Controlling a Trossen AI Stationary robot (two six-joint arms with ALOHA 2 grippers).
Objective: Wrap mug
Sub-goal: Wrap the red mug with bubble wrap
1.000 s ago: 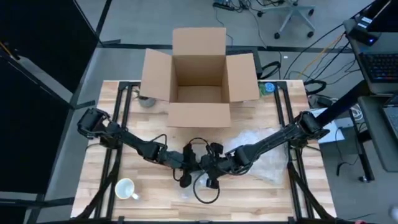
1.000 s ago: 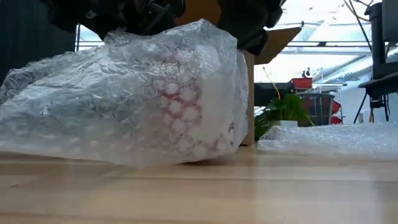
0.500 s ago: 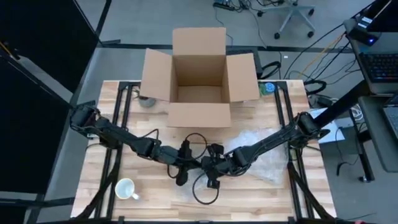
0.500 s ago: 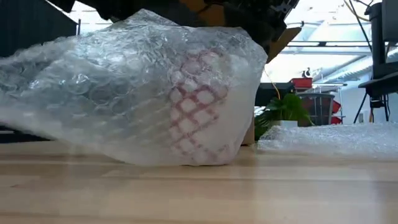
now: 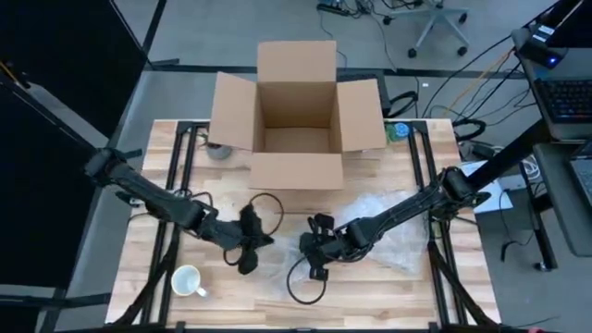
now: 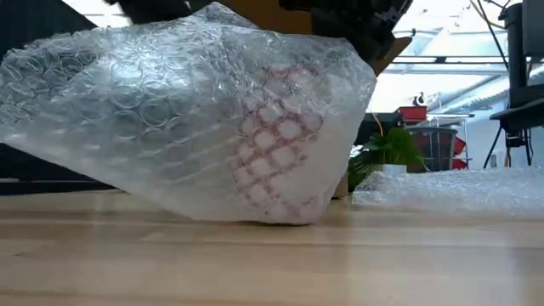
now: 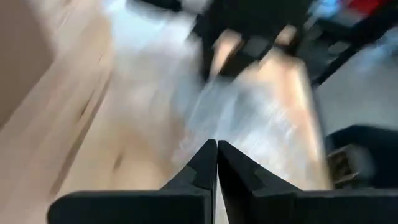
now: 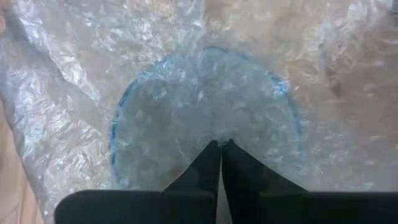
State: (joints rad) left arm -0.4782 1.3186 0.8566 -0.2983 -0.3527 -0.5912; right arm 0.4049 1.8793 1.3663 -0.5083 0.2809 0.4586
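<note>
**Folding bubble wrap over the mug at mid-table**

We have the mug [image 6: 276, 157] sitting near the middle of the table [image 5: 388, 296], already bundled in bubble wrap [image 6: 153, 119]; its red lattice pattern shows through the film in the low view, and a blue rim shows through it in the right wrist view. Our right gripper [image 5: 317, 254] sits at the right side of the bundle with its fingers pressed together on a fold of the wrap. Our left gripper [image 5: 247, 252] is off to the left of the bundle, fingers closed flat against each other; we cannot tell whether a thin edge of film is caught between them.

To do this step well, we judge the right gripper should pin its fold firmly so the mug does not roll, while the left draws the loose sheet taut and low over the top, then tucks it under. Slack film would spring back open.

A second, white mug [image 5: 188, 280] waits unwrapped at the near left. The open cardboard box [image 5: 294, 116] stands at the far edge, and a spare sheet of wrap [image 5: 400, 245] lies to the right.
</note>
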